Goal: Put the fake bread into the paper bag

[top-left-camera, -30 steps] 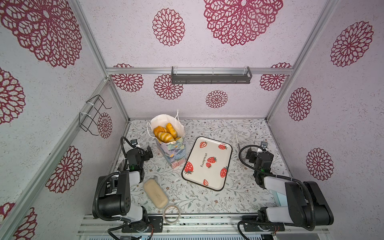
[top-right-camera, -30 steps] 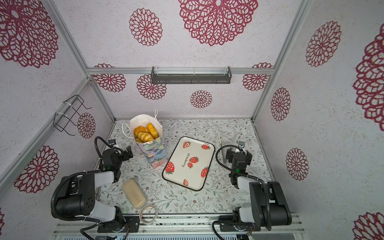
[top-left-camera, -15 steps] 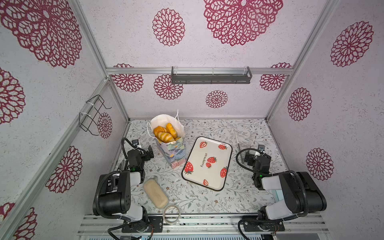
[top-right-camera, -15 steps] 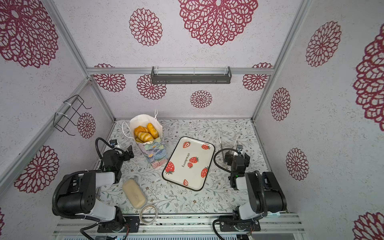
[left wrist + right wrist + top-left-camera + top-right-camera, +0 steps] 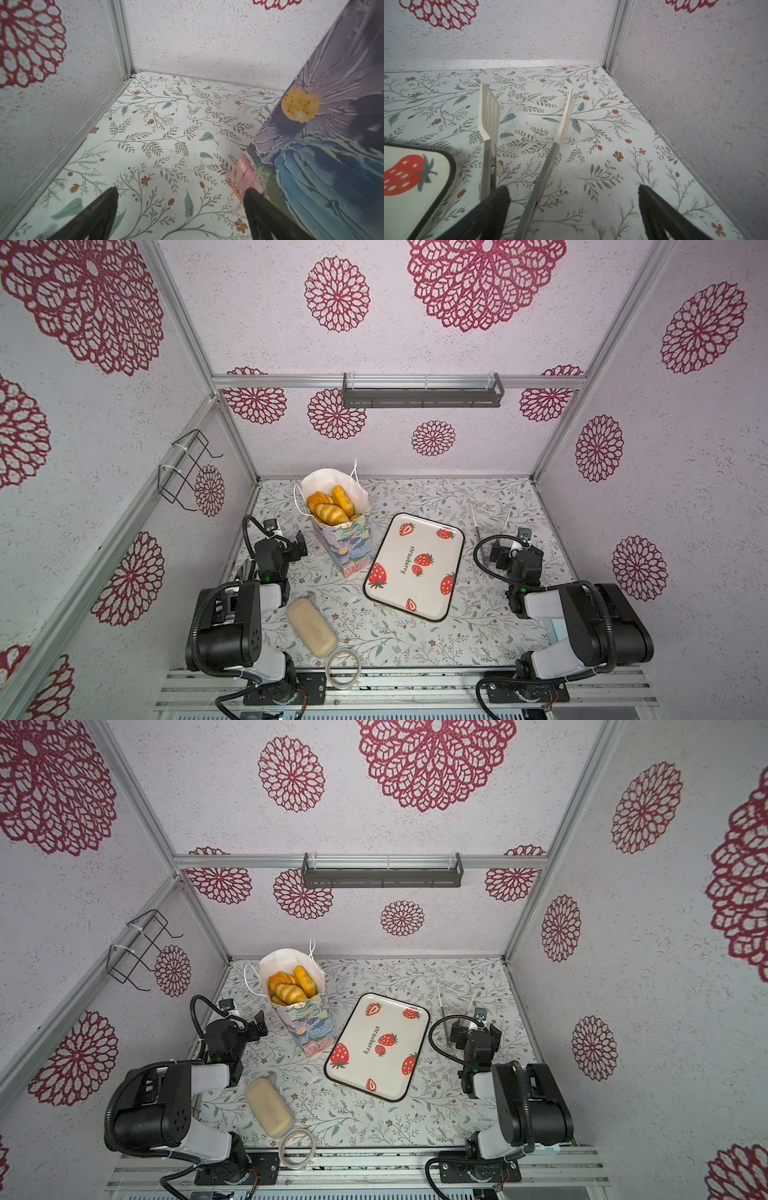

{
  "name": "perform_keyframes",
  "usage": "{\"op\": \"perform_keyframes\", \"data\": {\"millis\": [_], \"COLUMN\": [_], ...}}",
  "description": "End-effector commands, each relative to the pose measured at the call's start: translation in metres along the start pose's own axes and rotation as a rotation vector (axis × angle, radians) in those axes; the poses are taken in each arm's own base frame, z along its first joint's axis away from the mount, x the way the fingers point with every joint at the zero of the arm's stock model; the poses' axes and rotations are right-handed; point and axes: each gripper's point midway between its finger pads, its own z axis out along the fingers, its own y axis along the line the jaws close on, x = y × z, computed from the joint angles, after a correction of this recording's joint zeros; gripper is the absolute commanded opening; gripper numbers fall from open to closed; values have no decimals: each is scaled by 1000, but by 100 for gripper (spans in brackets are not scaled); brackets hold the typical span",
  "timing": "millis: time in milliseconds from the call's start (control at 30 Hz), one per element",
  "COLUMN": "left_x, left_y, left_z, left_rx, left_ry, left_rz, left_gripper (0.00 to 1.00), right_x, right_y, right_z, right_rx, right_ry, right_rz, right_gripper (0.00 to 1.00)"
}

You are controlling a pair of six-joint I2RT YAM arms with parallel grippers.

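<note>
Top views, both: a floral-print worktop fills the booth floor. Largest item on it is a white strawberry-print tray, lying flat near the centre and turned at a slight angle. Just left of the tray stands the paper bag, upright, mouth open, white inside, painted flower outside, cord handles loose at the rim. A pale beige oblong block lies on the worktop toward the front, well apart from the bag. The fake bread sits inside the bag, glossy orange pieces piled below the rim, a striped croissant on top. In the left wrist view, the left gripper is low over the worktop, jaws spread wide. One finger is just beside the bag's pink bottom corner; I cannot tell whether it touches. In the right wrist view, the right gripper also has its jaws spread wide. Cream-tipped tongs lie on the worktop. One tong arm runs between the jaws and the other passes by a finger; contact unclear. A ring of tape lies at the front edge, just beside the block.
</note>
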Motion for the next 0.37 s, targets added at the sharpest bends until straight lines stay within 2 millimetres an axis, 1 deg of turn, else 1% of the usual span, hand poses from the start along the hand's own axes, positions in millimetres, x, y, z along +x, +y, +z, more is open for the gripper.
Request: {"op": "perform_keyframes", "data": {"millis": [0, 333], "left_x": [-9, -10], "left_y": [1, 1], "left_z": [1, 1], "left_rx": [2, 1], "left_ry": [-33, -36], "left_rz": [2, 0], "left_gripper": [97, 97], "right_x": [-17, -17], "right_y": [-1, -1], "right_z": [2, 1], "right_rx": [1, 1], "right_ry": [-51, -53], "right_rz": [25, 24], "right_gripper": [99, 99]}}
